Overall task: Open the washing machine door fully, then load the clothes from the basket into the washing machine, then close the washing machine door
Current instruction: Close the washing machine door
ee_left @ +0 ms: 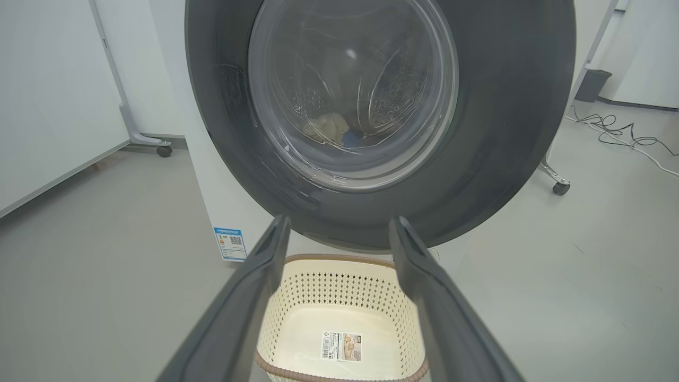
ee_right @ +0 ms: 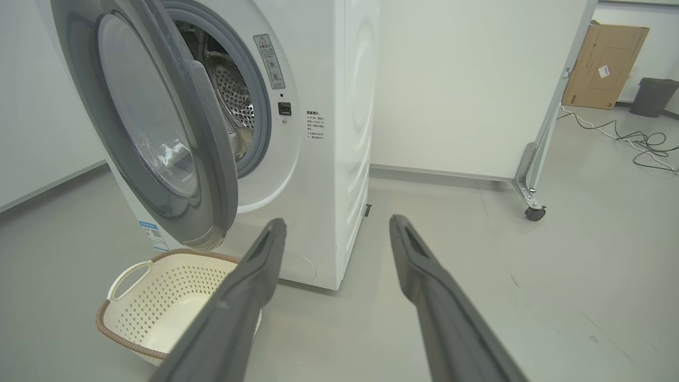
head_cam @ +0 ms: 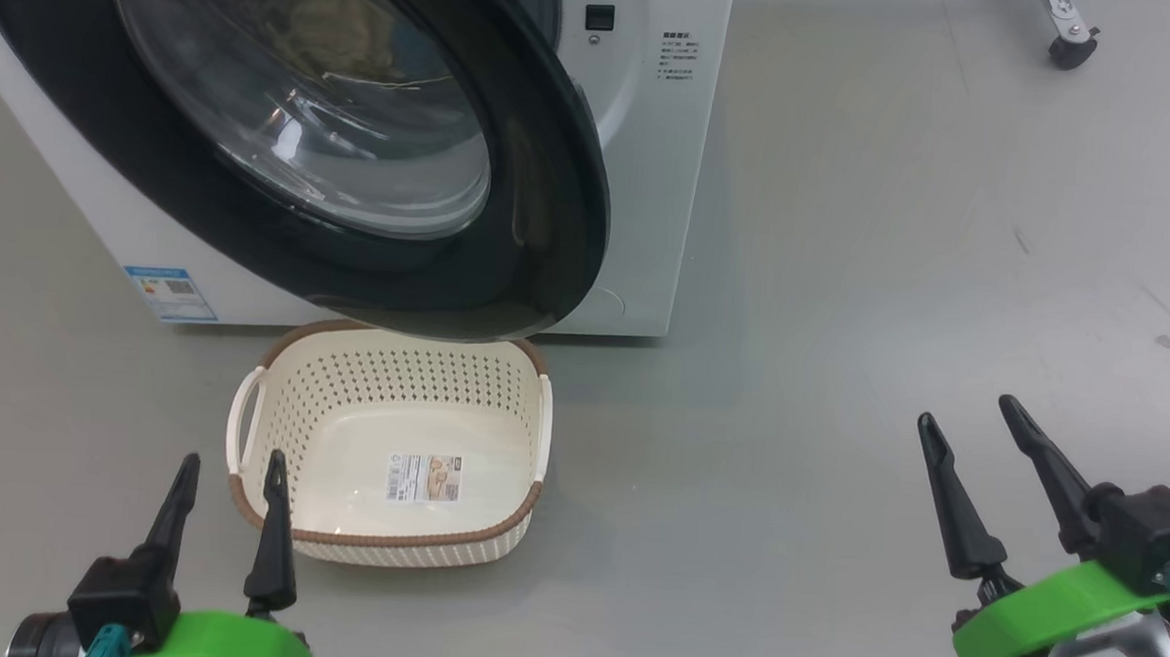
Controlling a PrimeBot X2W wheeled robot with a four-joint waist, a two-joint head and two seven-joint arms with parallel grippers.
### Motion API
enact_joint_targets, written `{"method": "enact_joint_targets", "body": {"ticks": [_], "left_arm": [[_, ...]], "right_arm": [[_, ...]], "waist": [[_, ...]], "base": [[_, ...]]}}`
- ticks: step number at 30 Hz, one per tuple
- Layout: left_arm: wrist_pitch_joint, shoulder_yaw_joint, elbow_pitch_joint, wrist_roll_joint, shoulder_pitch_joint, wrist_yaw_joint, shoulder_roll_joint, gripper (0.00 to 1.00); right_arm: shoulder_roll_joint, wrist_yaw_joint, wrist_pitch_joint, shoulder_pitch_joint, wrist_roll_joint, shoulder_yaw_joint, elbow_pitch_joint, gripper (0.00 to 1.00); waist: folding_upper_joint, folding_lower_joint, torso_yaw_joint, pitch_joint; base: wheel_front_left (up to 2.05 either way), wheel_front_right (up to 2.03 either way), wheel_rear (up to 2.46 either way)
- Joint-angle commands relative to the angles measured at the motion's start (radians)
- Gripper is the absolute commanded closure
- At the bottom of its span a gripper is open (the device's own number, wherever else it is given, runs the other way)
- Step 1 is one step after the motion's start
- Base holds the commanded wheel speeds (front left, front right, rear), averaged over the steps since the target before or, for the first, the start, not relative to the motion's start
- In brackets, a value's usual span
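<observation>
**A:** Head view first: where does the job stand?

**B:** The large round, glossy black-rimmed washing machine door (head_cam: 551, 217) hangs partway open from the big white front-loading washing machine (head_cam: 653, 172). Its lower edge sits over the far end of the small cream perforated plastic basket (head_cam: 412, 380) on the grey floor (head_cam: 848, 282). The basket holds nothing but its paper label (head_cam: 424, 477). The left jaws at lower left and the right jaws at lower right are both spread wide and empty.

**A:** And the laundry?

**B:** In the left wrist view, through the door's bulging glass, the soft cream-yellow and blue clothes (ee_left: 330, 127) lie low in the perforated steel drum (ee_left: 392, 101). Loading looks done to me, so shutting the door is what remains.

**A:** How will the door handle?

**B:** It's rigid and hinged, and probably weighty, so it will swing rather than lift. The glossy rim looks slippery, so I'd use a flat push, not a pinch.

**A:** Where would you push?

**B:** The right wrist view shows it nearly edge-on, with a gap open to the grey door seal (ee_right: 260, 106). I'd press on the black rim near the free edge, far from the hinge and off the glass. The door's bottom hangs just above the basket's brown rim, and I cannot tell whether it clears. The basket looks light and would likely slide if brushed.
</observation>
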Motion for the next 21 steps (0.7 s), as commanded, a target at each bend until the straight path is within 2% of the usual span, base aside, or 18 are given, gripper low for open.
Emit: {"method": "enact_joint_targets", "body": {"ticks": [1, 2, 3, 4, 5, 17, 21], "left_arm": [[-0.012, 0.030, -0.026, 0.009, -0.052, 0.003, 0.009, 0.00], [-0.012, 0.027, -0.026, 0.009, -0.052, 0.002, 0.008, 0.00], [-0.012, 0.024, -0.026, 0.009, -0.053, 0.001, 0.007, 0.00], [-0.012, 0.021, -0.027, 0.010, -0.054, 0.000, 0.006, 0.00], [-0.013, 0.019, -0.027, 0.010, -0.054, 0.000, 0.006, 0.00], [-0.019, 0.000, -0.023, 0.010, -0.051, -0.010, 0.000, 0.00], [-0.020, -0.007, -0.016, 0.008, -0.054, -0.012, -0.006, 0.00]], "right_arm": [[-0.011, -0.002, 0.001, -0.023, -0.004, 0.007, -0.031, 0.00], [-0.011, -0.002, 0.002, -0.025, 0.001, 0.002, -0.029, 0.33], [-0.013, -0.002, 0.001, -0.027, 0.004, -0.005, -0.026, 0.59], [-0.014, -0.002, 0.001, -0.030, 0.007, -0.010, -0.023, 0.82], [-0.015, -0.002, 0.000, -0.035, 0.012, -0.014, -0.019, 1.00], [-0.054, -0.002, -0.014, -0.108, 0.034, -0.031, 0.067, 1.00], [-0.067, -0.002, -0.021, -0.156, 0.040, -0.041, 0.132, 1.00]], "waist": [[-0.0001, 0.0000, 0.010, -0.002], [-0.0001, 0.0000, 0.016, -0.002], [-0.0001, 0.0000, 0.024, -0.002], [-0.0001, 0.0000, 0.031, -0.001], [-0.0001, 0.0000, 0.039, 0.000], [-0.0001, 0.0000, 0.149, -0.007], [-0.0001, 0.0000, 0.198, -0.013]], "base": [[0.00, 0.00, 0.00], [0.00, 0.00, 0.00], [0.00, 0.00, 0.00], [0.00, 0.00, 0.00], [0.00, 0.00, 0.00], [0.00, 0.00, 0.00], [0.00, 0.00, 0.00]]}}
